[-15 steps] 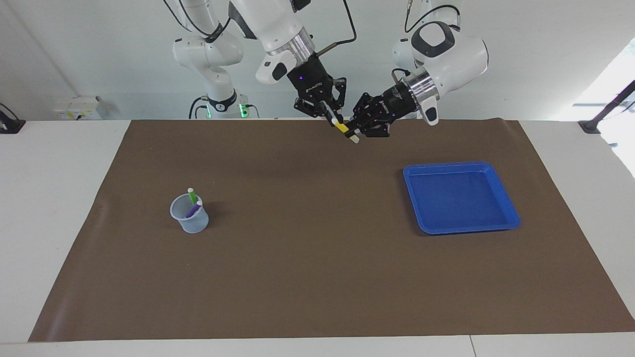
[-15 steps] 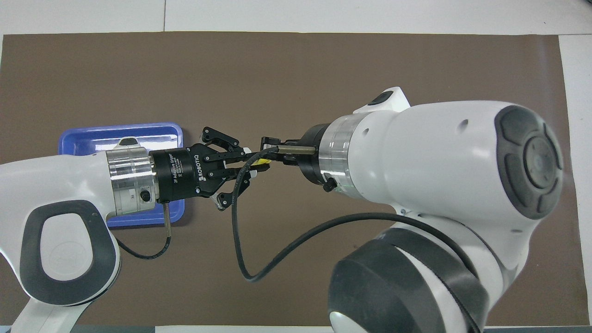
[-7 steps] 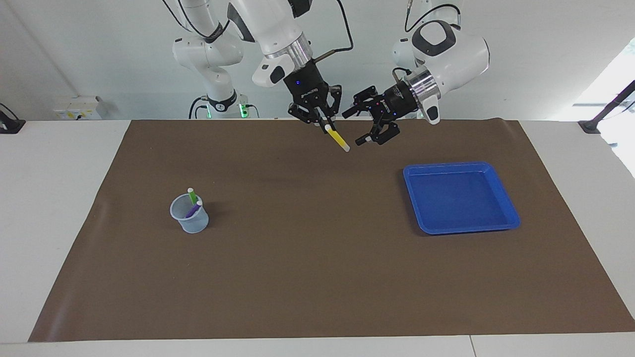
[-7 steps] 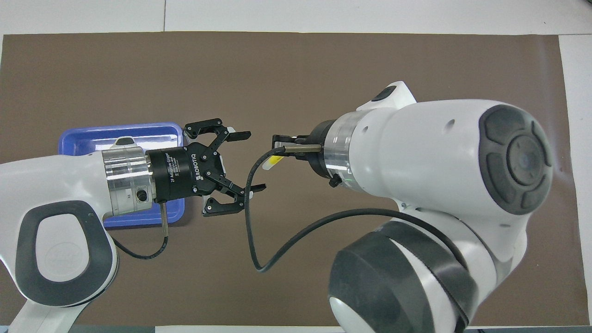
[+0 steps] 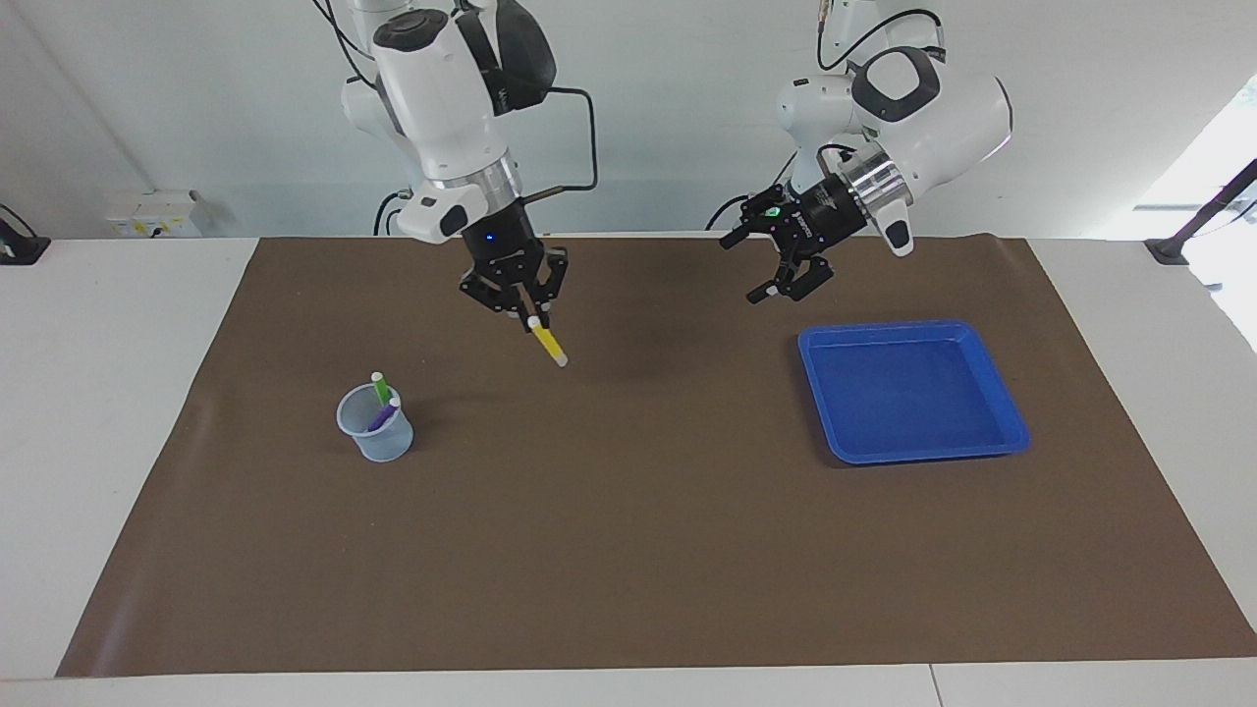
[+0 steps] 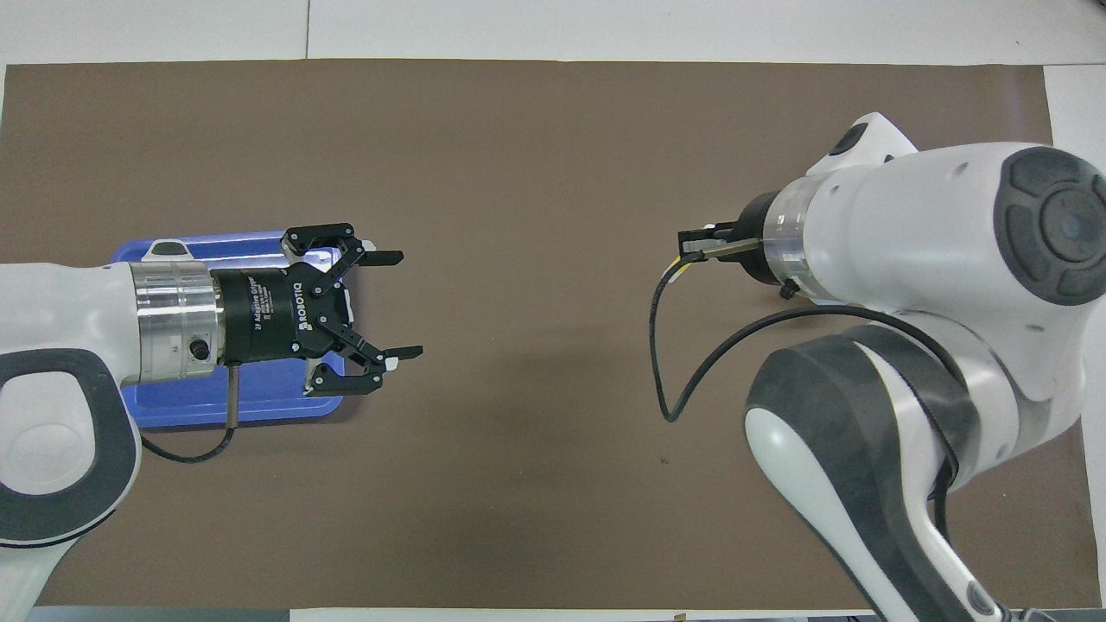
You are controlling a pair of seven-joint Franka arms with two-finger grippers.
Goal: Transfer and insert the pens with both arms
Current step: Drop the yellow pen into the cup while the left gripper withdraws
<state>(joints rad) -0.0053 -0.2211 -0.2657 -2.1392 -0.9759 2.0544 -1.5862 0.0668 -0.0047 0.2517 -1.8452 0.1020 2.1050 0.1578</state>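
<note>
My right gripper [image 5: 530,316] is shut on the yellow pen [image 5: 546,342], which hangs tilted from it, whitish end down, above the mat toward the cup. A clear cup [image 5: 375,424] stands on the mat at the right arm's end and holds the green pen [image 5: 380,389] and the purple pen [image 5: 383,416]. My left gripper [image 5: 741,267] is open and empty, in the air beside the blue tray [image 5: 889,327]. In the overhead view the left gripper [image 6: 408,303] shows open, the right gripper [image 6: 691,250] shows a sliver of the yellow pen [image 6: 680,269], and the cup is hidden under the right arm.
The blue tray [image 6: 199,406] lies empty at the left arm's end of the brown mat [image 5: 628,550]. My two white arms stand on green-lit bases by the wall. A black cable [image 6: 665,363] loops from the right wrist.
The left gripper let go of the yellow pen and drew back toward the tray. The right gripper carried the pen away toward the cup and lower.
</note>
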